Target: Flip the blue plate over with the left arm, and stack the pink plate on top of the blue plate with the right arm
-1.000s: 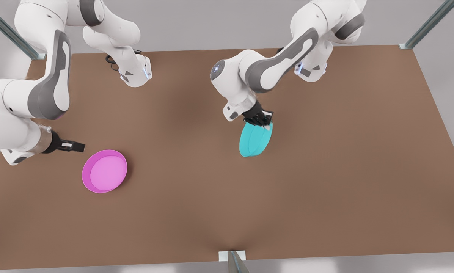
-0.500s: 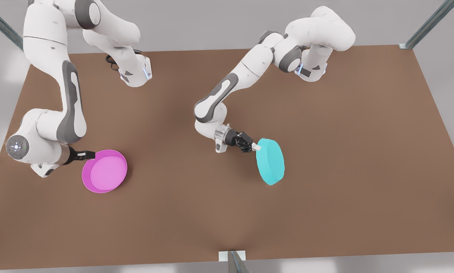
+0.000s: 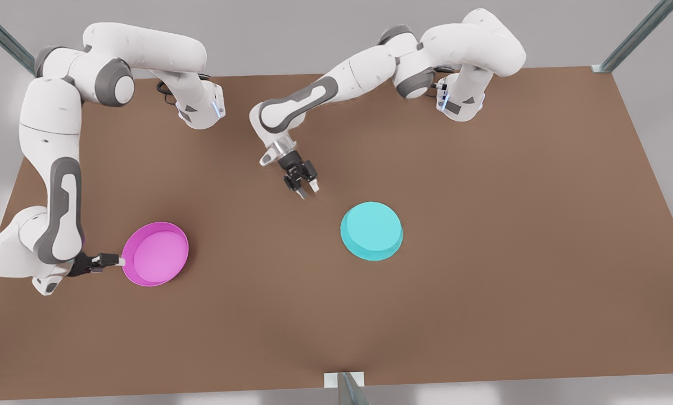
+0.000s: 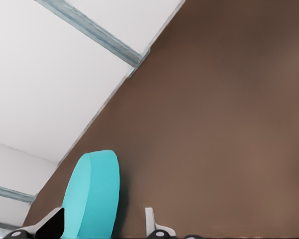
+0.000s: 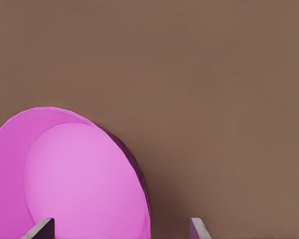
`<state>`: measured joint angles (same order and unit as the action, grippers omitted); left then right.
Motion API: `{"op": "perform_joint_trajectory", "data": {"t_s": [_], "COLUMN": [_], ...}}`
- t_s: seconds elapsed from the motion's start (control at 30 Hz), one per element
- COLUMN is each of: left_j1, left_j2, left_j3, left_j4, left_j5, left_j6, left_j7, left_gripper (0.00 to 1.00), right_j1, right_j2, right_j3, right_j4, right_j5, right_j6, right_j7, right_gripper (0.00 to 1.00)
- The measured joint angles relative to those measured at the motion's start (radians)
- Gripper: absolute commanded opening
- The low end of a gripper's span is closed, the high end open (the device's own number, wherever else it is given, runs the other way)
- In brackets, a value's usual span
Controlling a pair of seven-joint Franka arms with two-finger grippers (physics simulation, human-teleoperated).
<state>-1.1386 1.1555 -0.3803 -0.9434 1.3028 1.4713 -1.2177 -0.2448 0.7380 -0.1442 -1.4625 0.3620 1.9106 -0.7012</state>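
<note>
The blue plate (image 3: 371, 230) lies base-up near the desk (image 3: 510, 253) centre, flip done, left gripper (image 3: 301, 185) open and empty above it; stacking remains, the right gripper (image 3: 111, 260) open at the pink plate (image 3: 155, 253) rim near the desk's left edge.

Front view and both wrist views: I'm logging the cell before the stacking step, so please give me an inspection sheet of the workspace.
Surface: brown table, flat.
Job's things: blue plate upside down, lying free mid-table; pink plate upright on the front view's left.
Clutter: nothing seen.
Grippers: left gripper open, raised behind the blue plate; right gripper open at the pink plate's rim, which lies between its jaws.
Cables: black cable by the right arm's base.
Surroundings: metal frame posts at the table's corners.
</note>
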Motion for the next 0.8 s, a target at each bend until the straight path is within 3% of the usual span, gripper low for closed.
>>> {"op": "perform_joint_trajectory", "data": {"t_s": [0.07, 0.13, 0.17, 0.23, 0.27, 0.3, 0.33, 0.4, 0.43, 0.5, 0.57, 0.7, 0.77, 0.8], "left_j1": [0.018, 0.257, 0.360, 0.644, 0.749, 0.763, 0.838, 1.045, 1.125, 1.143, 1.148, 1.135, 1.116, 1.123], "left_j2": [-0.125, -0.465, -0.552, -0.641, -0.702, -0.738, -0.743, -0.847, -0.892, -1.123, -1.152, -1.032, -0.908, -0.907], "left_j3": [-0.050, -0.039, -0.039, -0.039, -0.016, 0.092, 0.203, 0.285, 0.386, 0.494, 0.515, 0.521, 0.518, 0.520], "left_j4": [-0.005, -0.116, -0.146, -0.147, -0.148, -0.150, -0.153, -0.307, -0.368, -0.676, -0.670, -0.482, -0.309, -0.308], "left_j5": [-0.052, -0.236, -0.344, -0.556, -0.650, -0.721, -0.792, -0.904, -0.962, -1.070, -1.133, -1.205, -1.228, -1.237], "left_j6": [0.024, -0.005, -0.055, -0.295, -0.379, -0.417, -0.415, -0.249, -0.172, 0.107, 0.150, 0.114, 0.043, 0.043], "left_j7": [-0.016, 0.086, 0.129, 0.658, 0.913, 0.937, 0.938, 1.163, 1.252, 1.379, 1.375, 1.355, 1.357, 1.360], "left_gripper": [1.00, 1.00, 1.00, 1.00, 1.00, 1.00, 1.00, 0.99, 0.99, 1.00, 1.00, 1.00, 1.00, 1.00], "right_j1": [0.000, 0.002, 0.002, 0.001, -0.001, -0.002, -0.002, -0.002, -0.002, -0.001, -0.002, -0.002, -0.001, -0.001], "right_j2": [0.013, 0.014, 0.014, 0.039, 0.049, 0.049, 0.049, 0.049, 0.049, 0.052, 0.058, 0.063, 0.069, 0.072], "right_j3": [0.000, 0.000, 0.000, 0.001, 0.000, 0.000, 0.000, 0.001, 0.000, 0.000, 0.000, 0.000, 0.000, 0.000], "right_j4": [-0.001, 0.000, 0.001, -0.001, 0.000, 0.001, 0.002, 0.004, 0.004, 0.001, -0.001, -0.001, -0.001, -0.002], "right_j5": [0.000, -0.001, -0.003, -0.002, -0.001, -0.003, -0.005, -0.006, -0.006, -0.006, -0.008, -0.006, -0.007, -0.008], "right_j6": [-0.002, 0.003, 0.008, 0.011, 0.011, 0.010, 0.010, 0.011, 0.012, 0.015, 0.043, 0.047, 0.074, 0.079], "right_j7": [-0.001, -0.001, -0.001, -0.001, 0.000, -0.001, -0.009, -0.018, -0.017, -0.014, -0.018, -0.015, -0.016, -0.017], "right_gripper": [1.00, 1.00, 1.00, 1.00, 0.75, 0.55, 0.49, 0.47, 0.47, 0.49, 0.50, 0.51, 0.51, 0.51]}}
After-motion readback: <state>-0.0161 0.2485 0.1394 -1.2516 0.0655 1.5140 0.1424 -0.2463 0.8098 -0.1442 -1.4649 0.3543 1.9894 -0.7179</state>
